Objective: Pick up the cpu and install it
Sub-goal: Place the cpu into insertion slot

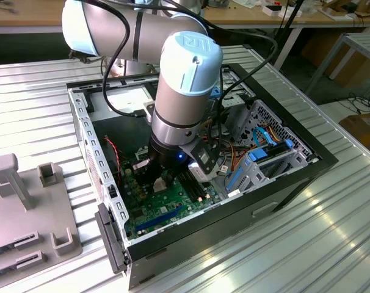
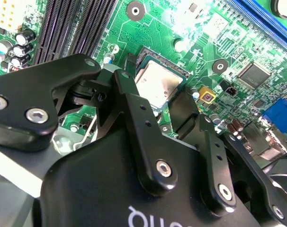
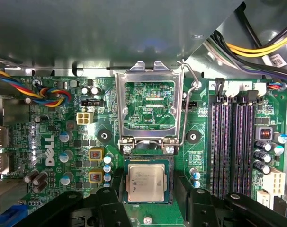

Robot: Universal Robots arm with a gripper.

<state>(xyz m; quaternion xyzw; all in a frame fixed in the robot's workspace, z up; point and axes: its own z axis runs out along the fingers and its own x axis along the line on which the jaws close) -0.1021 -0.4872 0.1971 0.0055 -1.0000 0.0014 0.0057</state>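
1. One black gripper (image 3: 147, 191) hangs low over the board in both wrist views. Its two fingers (image 2: 134, 109) are spread about as wide as the chip; whether they grip it cannot be told.
2. One cpu (image 3: 146, 182), silver-grey on top, lies flat between those fingers, seated in the single socket (image 3: 170, 165). A finger stands just beside each of two opposite edges; whether either one touches the chip cannot be told.
3. Just beyond the chip, the socket's one silver load plate (image 3: 134, 71) is swung up and open, with one wire lever (image 3: 183, 104) beside it.
4. Four long black memory slots (image 3: 228, 142) run in two pairs beside the socket on the one green motherboard (image 3: 49, 142).
5. In the exterior view, one arm (image 1: 185, 79) reaches down into one open black computer case (image 1: 295, 177). The case rests on a ribbed metal table (image 1: 264, 256), and one grey fixture (image 1: 32, 213) lies to the exterior view's left.
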